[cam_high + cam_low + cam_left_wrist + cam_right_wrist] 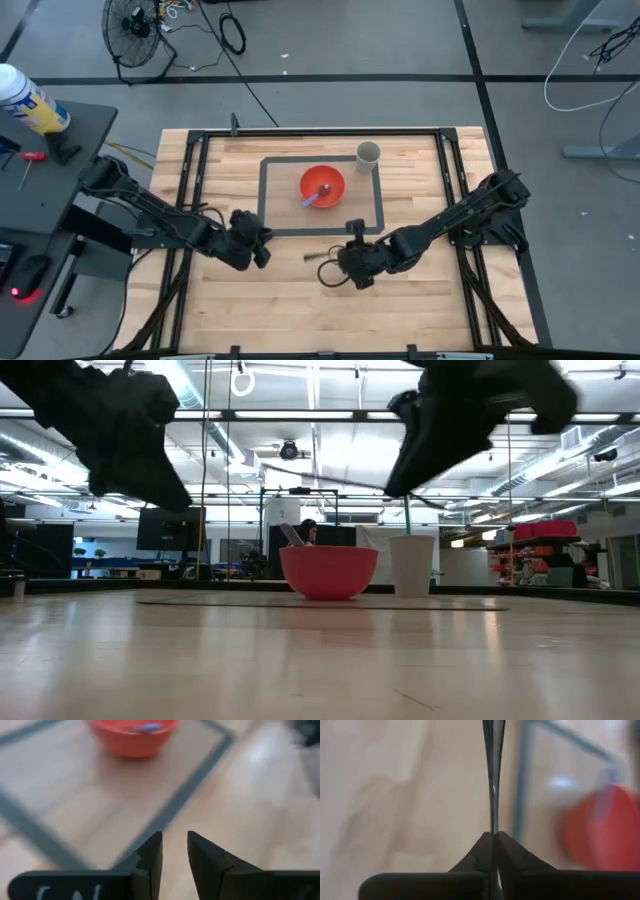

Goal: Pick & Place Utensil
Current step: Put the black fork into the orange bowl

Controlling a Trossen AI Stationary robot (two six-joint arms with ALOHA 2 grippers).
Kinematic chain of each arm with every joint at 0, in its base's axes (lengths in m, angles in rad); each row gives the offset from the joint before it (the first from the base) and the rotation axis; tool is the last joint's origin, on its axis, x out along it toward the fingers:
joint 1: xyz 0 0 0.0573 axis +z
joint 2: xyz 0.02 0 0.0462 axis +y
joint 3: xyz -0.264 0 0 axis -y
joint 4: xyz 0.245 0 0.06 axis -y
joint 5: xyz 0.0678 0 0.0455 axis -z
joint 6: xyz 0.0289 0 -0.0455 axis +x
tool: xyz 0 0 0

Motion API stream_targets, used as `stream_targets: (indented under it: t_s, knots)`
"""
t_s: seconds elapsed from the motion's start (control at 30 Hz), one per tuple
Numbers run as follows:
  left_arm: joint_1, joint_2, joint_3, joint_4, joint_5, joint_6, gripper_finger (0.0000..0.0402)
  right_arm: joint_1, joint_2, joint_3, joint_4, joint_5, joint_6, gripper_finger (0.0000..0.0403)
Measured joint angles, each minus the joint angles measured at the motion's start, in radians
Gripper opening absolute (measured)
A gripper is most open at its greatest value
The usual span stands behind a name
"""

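R gripper (493,842) is pinched tight on a thin metal utensil (493,765), holding it lifted above the light wooden table (420,310), just outside the dark tape rectangle (381,205). L gripper (174,852) hangs nearby w/ fingers slightly spread, holding nothing. Round red bowl (322,185) (a blue-handled utensil (310,199) lies in it) sits inside the tape, grey cup (368,154) at its corner.

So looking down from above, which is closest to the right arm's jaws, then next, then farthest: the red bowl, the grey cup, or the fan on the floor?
From the right gripper, shut on a thin metal utensil:
1. Red bowl, inside the taped square.
2. Grey cup, on the square's far corner, beyond the bowl.
3. Fan, off the table, far left floor.
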Motion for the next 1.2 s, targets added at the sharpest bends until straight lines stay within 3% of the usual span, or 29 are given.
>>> stream_targets:
  t_s: [0.27,0.43,0.53,0.83,1.2]
  knots:
    - [0.070,0.011,-0.200,0.720,0.097,0.132,0.0166,0.013,-0.016,0.001,0.020,0.408,0.268,0.0016]
    - [0.142,0.010,-0.285,1.048,0.025,0.143,0.0223,-0.007,-0.016,0.001,0.075,0.537,0.355,0.0016]
    - [0.184,0.010,-0.281,1.191,0.047,0.189,0.0238,-0.037,-0.016,0.001,0.132,0.551,0.368,0.0016]
    - [0.280,0.063,-0.122,1.201,0.154,0.319,0.0237,-0.119,-0.016,0.001,0.242,0.516,0.338,0.0016]
    - [0.340,0.109,-0.079,1.159,0.125,0.342,0.0236,-0.124,-0.016,0.001,0.285,0.502,0.289,0.0016]
